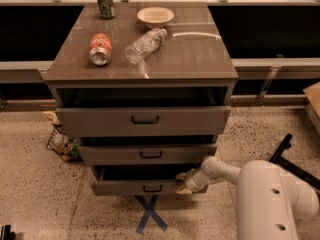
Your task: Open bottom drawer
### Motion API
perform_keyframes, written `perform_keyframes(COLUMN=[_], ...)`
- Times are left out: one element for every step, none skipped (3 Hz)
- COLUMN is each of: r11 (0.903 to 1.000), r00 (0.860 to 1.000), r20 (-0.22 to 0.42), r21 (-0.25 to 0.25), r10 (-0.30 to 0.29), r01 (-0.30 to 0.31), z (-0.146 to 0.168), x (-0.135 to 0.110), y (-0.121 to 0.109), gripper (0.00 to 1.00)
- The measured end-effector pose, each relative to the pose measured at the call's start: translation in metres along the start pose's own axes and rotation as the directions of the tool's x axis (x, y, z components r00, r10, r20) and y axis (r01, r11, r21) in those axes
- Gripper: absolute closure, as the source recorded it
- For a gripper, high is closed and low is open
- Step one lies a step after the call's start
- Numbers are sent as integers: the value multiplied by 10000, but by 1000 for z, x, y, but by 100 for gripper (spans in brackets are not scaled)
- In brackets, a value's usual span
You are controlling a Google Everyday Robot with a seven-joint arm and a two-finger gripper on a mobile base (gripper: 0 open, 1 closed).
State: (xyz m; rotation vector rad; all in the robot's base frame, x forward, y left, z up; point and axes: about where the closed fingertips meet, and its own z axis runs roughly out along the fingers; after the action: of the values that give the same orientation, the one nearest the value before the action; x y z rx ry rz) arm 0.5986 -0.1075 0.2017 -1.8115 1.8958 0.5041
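Bottom drawer (125, 187) sits lowest in the cabinet, close to the floor, and we judge it partly open: its front stands forward with a dark gap above it. It does not look pulled to its full travel, so we think most of the opening is left to do. The gripper (184, 183) is at the right end of that front, touching it or just beside it, well to the right of the small dark handle (152, 188). We cannot tell whether the jaws are clenched on the edge or released, since the pale tips merge with the drawer front there. The white arm (270, 199) reaches in from the near right and is cut off by the lower edge of the view. The drawer's inside is lost in shadow, and the gripper hides its right corner. The middle drawer (120, 155) and top drawer (100, 121) also stand out a little, which makes the bottom one's own reach hard to judge. On the worktop (195, 54) lie a red can (100, 49) and a plastic bottle (145, 44), with a bowl (155, 16) farther back.
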Motion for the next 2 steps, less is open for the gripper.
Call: perform_keyframes(r11=[9988,9946], r00=[9997,9988], r20=[238,482], r21=[-481,-1035], r10=[32,16], r01=[-21,34], z=[-19,-42], x=[-9,-23], y=[30,56], gripper=[87,88])
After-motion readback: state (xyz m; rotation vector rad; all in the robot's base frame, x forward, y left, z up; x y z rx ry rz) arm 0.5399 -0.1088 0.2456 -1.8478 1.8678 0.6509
